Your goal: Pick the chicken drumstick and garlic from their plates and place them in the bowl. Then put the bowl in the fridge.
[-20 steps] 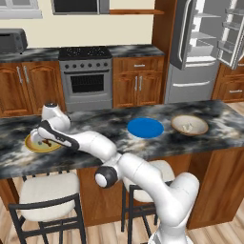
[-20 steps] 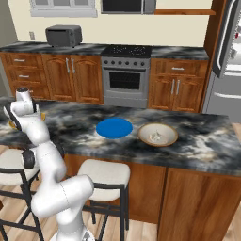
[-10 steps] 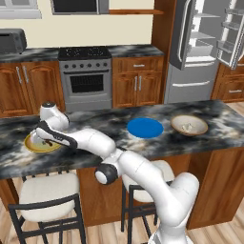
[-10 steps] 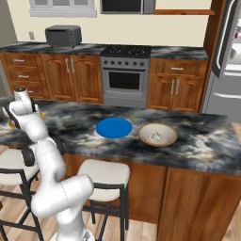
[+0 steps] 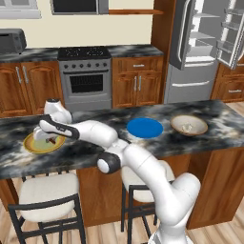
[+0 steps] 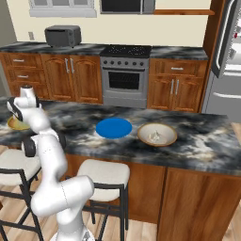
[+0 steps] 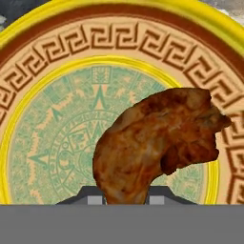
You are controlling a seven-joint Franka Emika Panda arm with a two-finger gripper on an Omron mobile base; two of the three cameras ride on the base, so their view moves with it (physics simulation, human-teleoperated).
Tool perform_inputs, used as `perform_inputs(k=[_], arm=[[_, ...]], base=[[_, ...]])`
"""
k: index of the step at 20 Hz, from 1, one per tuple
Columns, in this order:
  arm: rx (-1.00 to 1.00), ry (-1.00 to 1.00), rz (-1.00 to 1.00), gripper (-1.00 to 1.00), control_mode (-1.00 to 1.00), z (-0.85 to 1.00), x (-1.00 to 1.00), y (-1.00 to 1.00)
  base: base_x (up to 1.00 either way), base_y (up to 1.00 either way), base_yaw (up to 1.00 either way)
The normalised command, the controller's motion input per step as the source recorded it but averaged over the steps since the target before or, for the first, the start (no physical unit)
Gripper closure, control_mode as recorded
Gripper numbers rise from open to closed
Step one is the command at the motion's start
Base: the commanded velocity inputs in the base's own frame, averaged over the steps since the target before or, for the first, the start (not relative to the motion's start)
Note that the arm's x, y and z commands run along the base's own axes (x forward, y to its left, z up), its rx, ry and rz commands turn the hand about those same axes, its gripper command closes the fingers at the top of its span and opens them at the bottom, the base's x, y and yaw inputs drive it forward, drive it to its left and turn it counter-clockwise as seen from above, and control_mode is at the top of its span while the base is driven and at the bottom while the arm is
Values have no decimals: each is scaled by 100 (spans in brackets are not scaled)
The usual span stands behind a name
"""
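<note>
Beyond the dark marble counter (image 5: pixel 86 151), at twelve o'clock: steel oven (image 5: pixel 86 85) among wooden cabinets (image 5: pixel 138 87). At ten o'clock, black toaster oven (image 5: pixel 11 41). Near six o'clock, cream-cushioned stools (image 5: pixel 46 192).

You'll see the chicken drumstick (image 7: pixel 159 143) is a mottled reddish-brown, darker in its creases. Under it, the yellow plate (image 7: pixel 57 57) carries a bright yellow rim, a brown band, then a tan ring of brown key-fret (Greek-style) pattern, a second yellow ring, and a pale green centre with a tan calendar-like motif. To its right on the black-and-grey marbled counter (image 5: pixel 95 152) sits a solid bright blue plate (image 5: pixel 145 128), then a beige bowl (image 5: pixel 188 125) with a brown rim. Your arm (image 5: pixel 133 157) is white with dark joints.
</note>
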Motion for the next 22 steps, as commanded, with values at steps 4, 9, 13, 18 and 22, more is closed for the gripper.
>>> perform_inputs(k=[4,9,13,18,22], arm=[[0,-2,5,100,-100,36,-12,5],[0,-8,2,100,-100,53,-31,4],[0,-4,0,100,-100,30,-40,-23],[0,-5,0,100,-100,20,-42,-57],[0,-11,0,100,-100,21,-38,-66]], base=[[0,0,0],[0,0,0],[0,0,0],[0,0,0],[0,0,0]])
